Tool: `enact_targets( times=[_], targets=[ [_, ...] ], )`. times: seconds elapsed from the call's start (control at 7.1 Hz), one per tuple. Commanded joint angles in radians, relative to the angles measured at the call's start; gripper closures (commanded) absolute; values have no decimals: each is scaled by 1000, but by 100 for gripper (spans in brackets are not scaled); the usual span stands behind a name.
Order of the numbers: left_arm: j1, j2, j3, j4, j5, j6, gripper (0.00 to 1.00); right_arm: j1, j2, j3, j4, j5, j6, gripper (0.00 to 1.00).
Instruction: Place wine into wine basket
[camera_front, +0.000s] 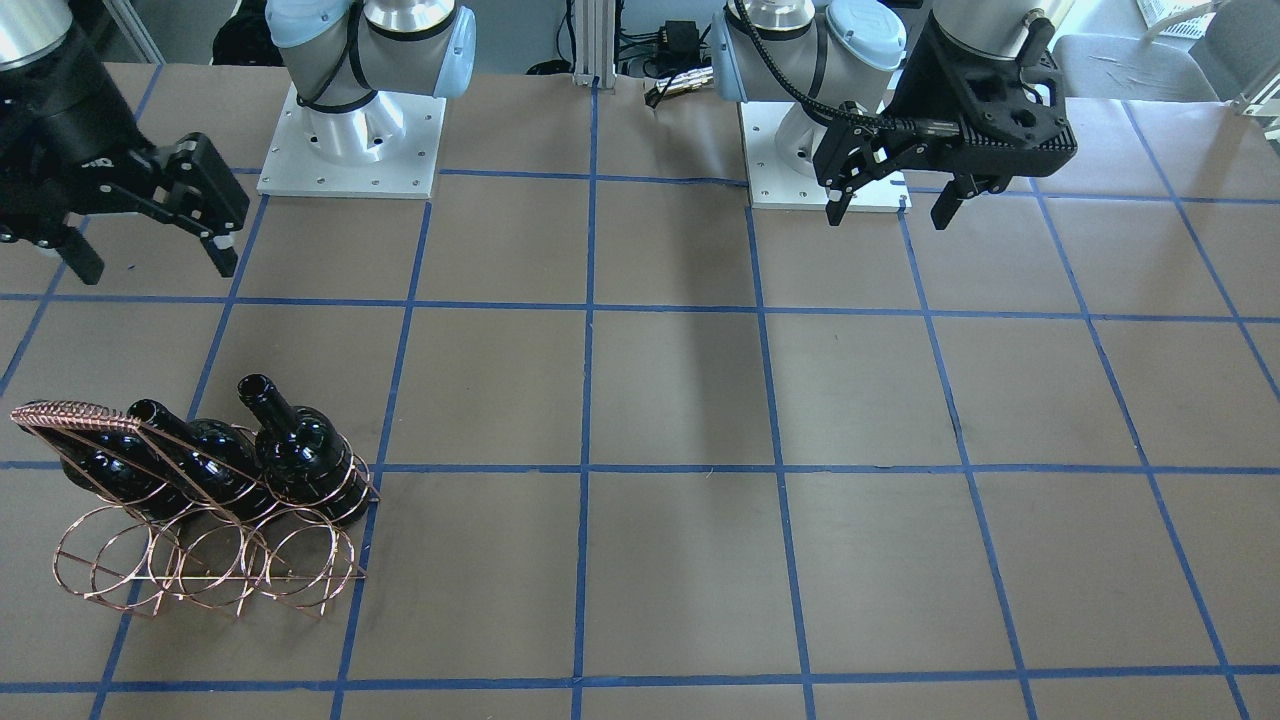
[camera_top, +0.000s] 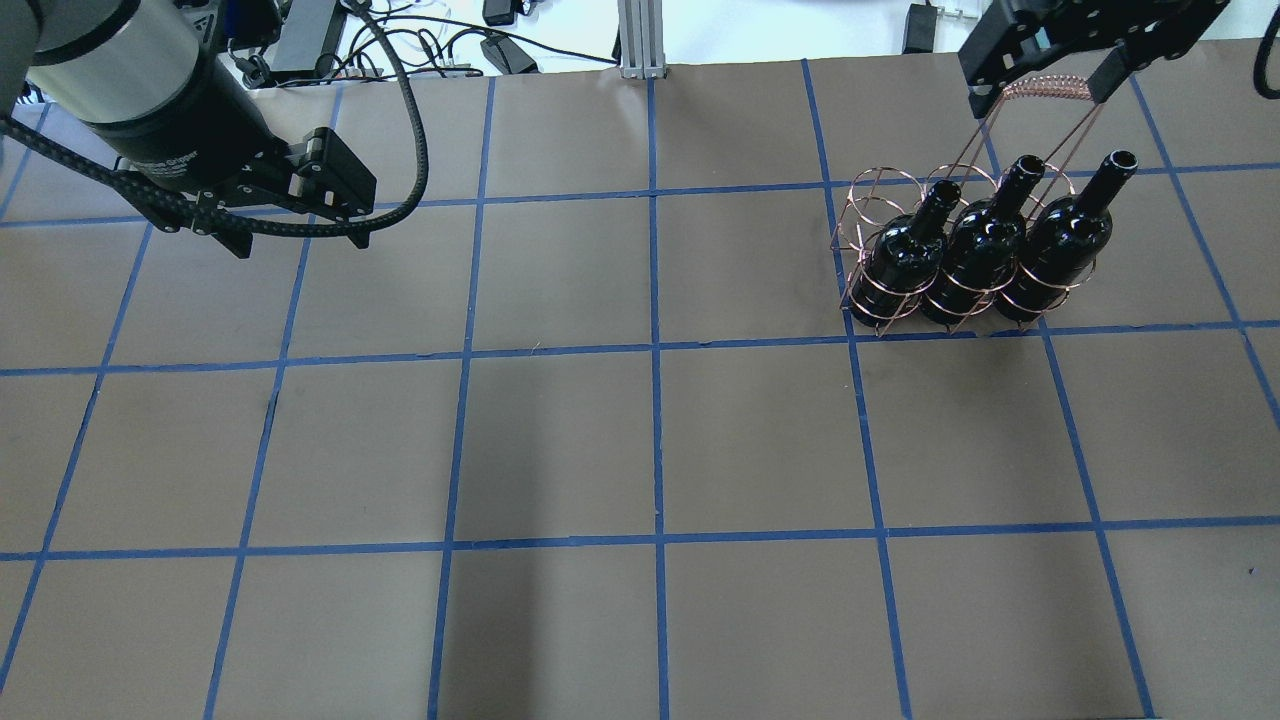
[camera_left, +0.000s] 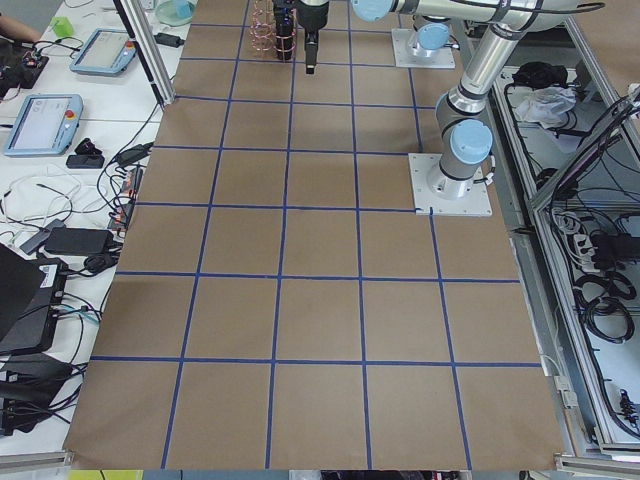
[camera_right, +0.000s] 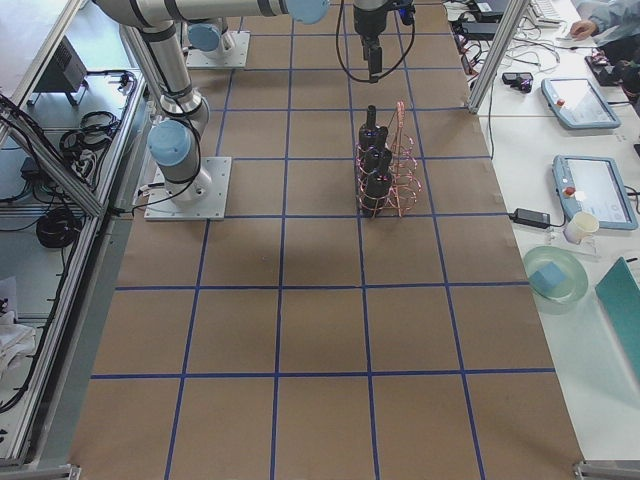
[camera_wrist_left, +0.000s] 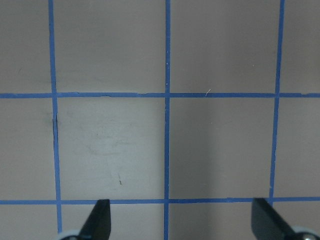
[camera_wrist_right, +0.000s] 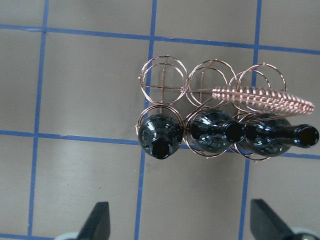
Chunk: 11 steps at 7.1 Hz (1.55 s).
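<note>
Three black wine bottles (camera_top: 985, 250) stand in your copper wire basket (camera_wrist_right: 210, 91); right gripper (camera_front: 160, 270) hangs above it, jaws wide, empty; left gripper (camera_top: 300, 243) well apart, likewise wide, empty.

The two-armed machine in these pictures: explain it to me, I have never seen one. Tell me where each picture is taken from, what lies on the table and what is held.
These are two robot arms bolted to a brown table with blue taped squares. One picture faces them, one looks over their shoulders, two look along the table from its ends, and two come from cameras on the wrists. The left gripper and right gripper are open and hold nothing. Three glossy black glass bottles stand in one row of a copper wire basket; its other row is empty.
</note>
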Motion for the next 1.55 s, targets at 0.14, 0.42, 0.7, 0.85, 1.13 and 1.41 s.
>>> enact_targets(
  times=[0.14,0.42,0.7,0.85,1.13,1.41],
  targets=[
    [2,4,-1,-2,1,8,0,51,-4,3,6,4,56,0],
    [3,7,-1,-5,4,8,0,51,-1,37,7,2,61,0],
    [2,5,-3,-4,1,6,0,54,-10,46,-2,7,68,0],
    [2,7,-3,-4,1,8,0,52,-18,43,0,1,85,0],
    [2,7,-3,-1,0,6,0,51,-21,42,-2,5,87,0],
    [3,8,-3,-2,1,8,0,51,-21,42,0,2,85,0]
  ],
)
